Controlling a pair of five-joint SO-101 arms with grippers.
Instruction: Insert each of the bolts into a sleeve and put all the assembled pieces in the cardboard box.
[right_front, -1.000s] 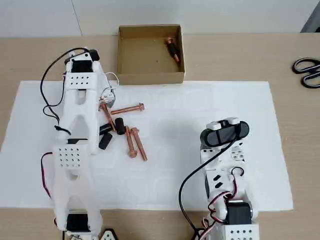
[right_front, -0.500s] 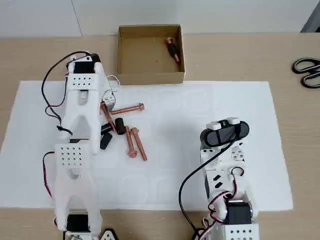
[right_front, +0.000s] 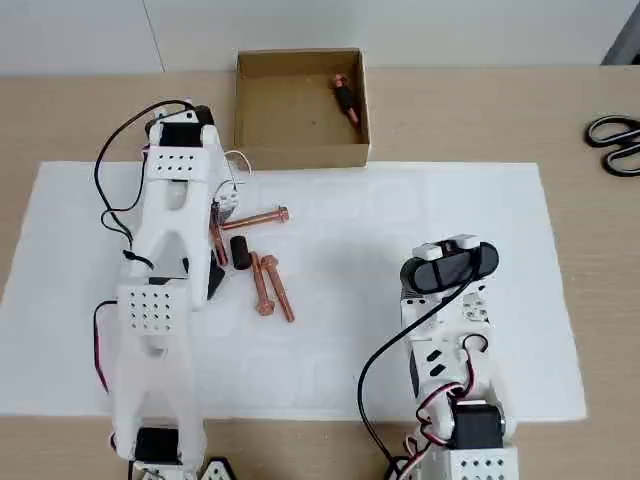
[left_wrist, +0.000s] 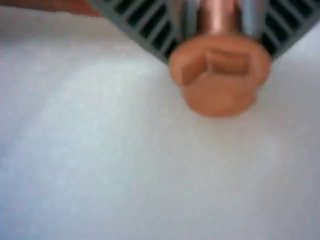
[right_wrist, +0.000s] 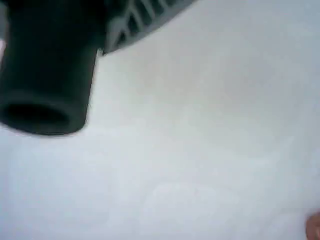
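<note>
1. Left gripper clamped on a bolt, head over white paper.
2. Right gripper apparently clamped on a black sleeve.
3. Cardboard box holds one assembled piece.
4. Loose bolts lie on the paper beside the left gripper.

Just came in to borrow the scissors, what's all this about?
The left arm holds a copper bolt in its jaws by the pile of loose bolts and sleeves. The right arm holds a black sleeve over the white sheet. One assembled piece lies in the cardboard box.
</note>
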